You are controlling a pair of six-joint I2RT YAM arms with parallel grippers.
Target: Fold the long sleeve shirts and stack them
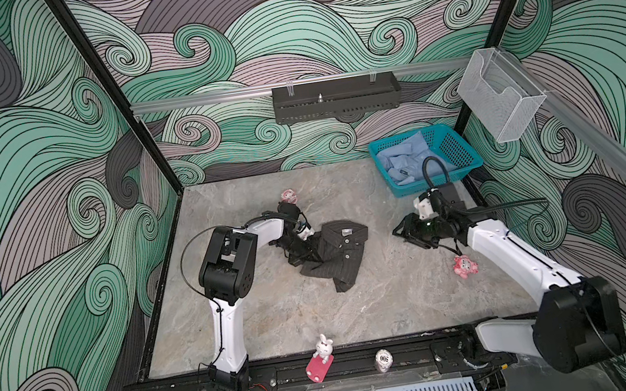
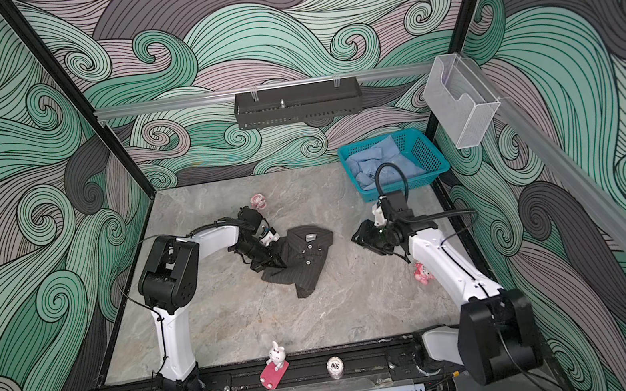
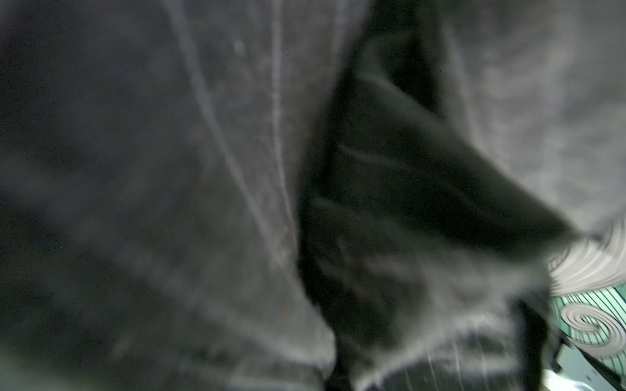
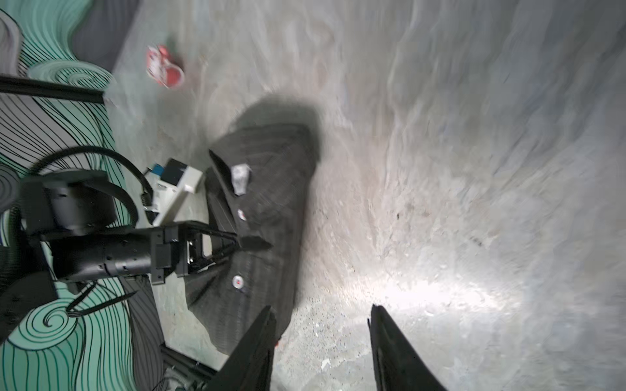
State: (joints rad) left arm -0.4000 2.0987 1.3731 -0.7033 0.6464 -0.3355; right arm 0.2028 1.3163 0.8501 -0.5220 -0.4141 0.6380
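2 shirts [image 1: 343, 253] [image 1: 402, 160], 1 basket [image 1: 458, 151], 2 claws [image 4: 254, 243] [image 4: 321, 309]

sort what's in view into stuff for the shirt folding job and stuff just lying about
Job: dark pinstriped shirt, pinched by the left gripper; light blue shirt, in the teal mesh basket; right gripper, open and empty.
Lying about: pink figurine at the back; pink figurine beside the right arm; white rabbit figurine; egg-shaped token.

Left arm [image 1: 226, 335]: white link shells, boxy black joint housings [image 1: 229, 263]; thin black cable [image 1: 182, 263] looped outside; right arm [image 1: 491, 247] same build, black cable running along the white link; thick black hose [image 1: 432, 158] arching off wrist; right gripper [image 4: 321, 313] fingers [image 4: 257, 348] black, tapering to points.
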